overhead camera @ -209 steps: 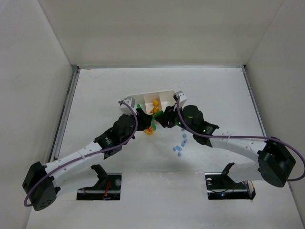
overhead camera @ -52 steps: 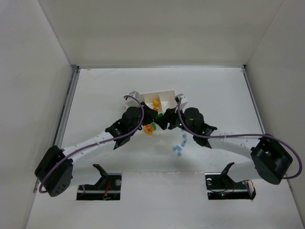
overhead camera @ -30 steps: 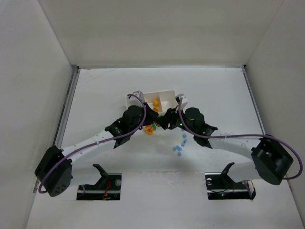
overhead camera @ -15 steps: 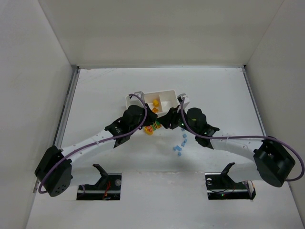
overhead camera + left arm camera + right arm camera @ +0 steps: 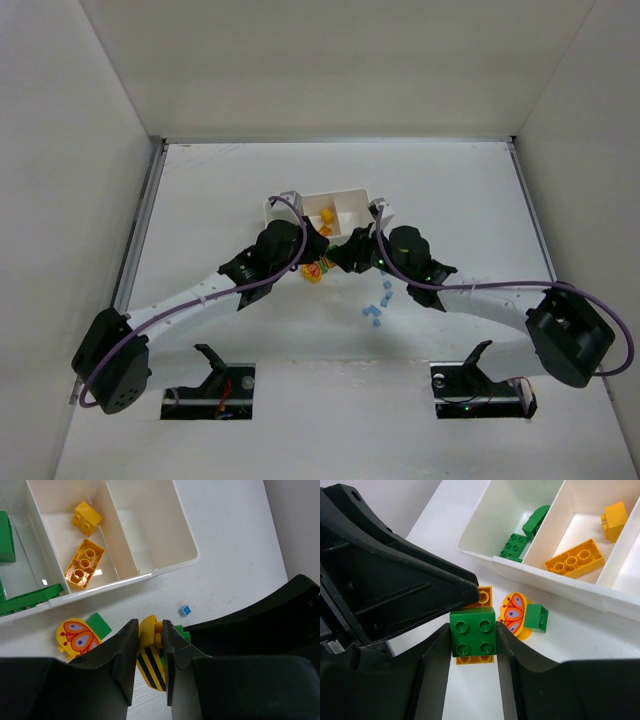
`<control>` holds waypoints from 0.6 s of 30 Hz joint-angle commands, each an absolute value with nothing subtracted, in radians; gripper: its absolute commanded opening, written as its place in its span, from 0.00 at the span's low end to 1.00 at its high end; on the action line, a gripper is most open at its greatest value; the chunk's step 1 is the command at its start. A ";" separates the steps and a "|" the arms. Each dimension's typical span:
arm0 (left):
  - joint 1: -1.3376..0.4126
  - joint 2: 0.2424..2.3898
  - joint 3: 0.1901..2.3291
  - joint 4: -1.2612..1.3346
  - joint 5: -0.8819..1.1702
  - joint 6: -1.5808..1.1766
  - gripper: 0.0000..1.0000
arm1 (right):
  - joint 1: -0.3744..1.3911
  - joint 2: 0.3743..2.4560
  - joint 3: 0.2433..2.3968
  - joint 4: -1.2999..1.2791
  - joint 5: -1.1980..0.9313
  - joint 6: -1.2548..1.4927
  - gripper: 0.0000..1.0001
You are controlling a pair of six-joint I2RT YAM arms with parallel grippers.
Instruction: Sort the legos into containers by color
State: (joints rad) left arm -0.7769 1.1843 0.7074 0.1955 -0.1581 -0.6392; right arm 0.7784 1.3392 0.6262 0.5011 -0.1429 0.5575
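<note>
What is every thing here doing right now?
left tool: shut on the striped yellow brick
right tool: shut on the green brick stacked on that yellow one
tray: green bricks in one compartment, two orange bricks in the middle, third empty
butterfly piece: lying on the table beside the tray, joined to a small green block
blue bricks: loose on the table, unsorted
</note>
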 commanded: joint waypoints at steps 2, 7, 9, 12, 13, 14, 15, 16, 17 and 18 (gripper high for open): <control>-0.771 1.149 0.747 0.216 -0.164 -0.624 0.11 | 0.774 1.344 0.664 0.545 -0.163 0.561 0.39; -0.762 1.143 0.739 0.216 -0.167 -0.633 0.16 | 0.774 1.328 0.655 0.554 -0.149 0.564 0.32; -0.752 1.129 0.730 0.218 -0.175 -0.643 0.28 | 0.772 1.324 0.652 0.558 -0.146 0.569 0.32; -0.731 1.094 0.712 0.229 -0.187 -0.666 0.46 | 0.766 1.321 0.649 0.561 -0.146 0.583 0.30; -0.726 1.080 0.703 0.230 -0.189 -0.676 0.49 | 0.763 1.319 0.649 0.563 -0.146 0.591 0.30; -0.722 1.066 0.695 0.230 -0.189 -0.687 0.50 | 0.762 1.319 0.647 0.566 -0.144 0.600 0.30; -0.719 1.052 0.686 0.232 -0.187 -0.696 0.50 | 0.754 1.318 0.644 0.572 -0.144 0.610 0.30; -0.717 1.040 0.677 0.232 -0.184 -0.704 0.50 | 0.749 1.316 0.641 0.578 -0.144 0.621 0.30; -0.723 1.028 0.667 0.232 -0.184 -0.710 0.49 | 0.742 1.315 0.637 0.583 -0.141 0.630 0.30; -0.732 1.017 0.658 0.227 -0.184 -0.712 0.49 | 0.736 1.312 0.632 0.586 -0.137 0.638 0.30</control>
State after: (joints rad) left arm -0.7227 1.0611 0.6853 0.1986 -0.1768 -0.6838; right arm 0.7563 1.3396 0.6270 0.5037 -0.1463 0.6003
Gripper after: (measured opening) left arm 0.493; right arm 0.424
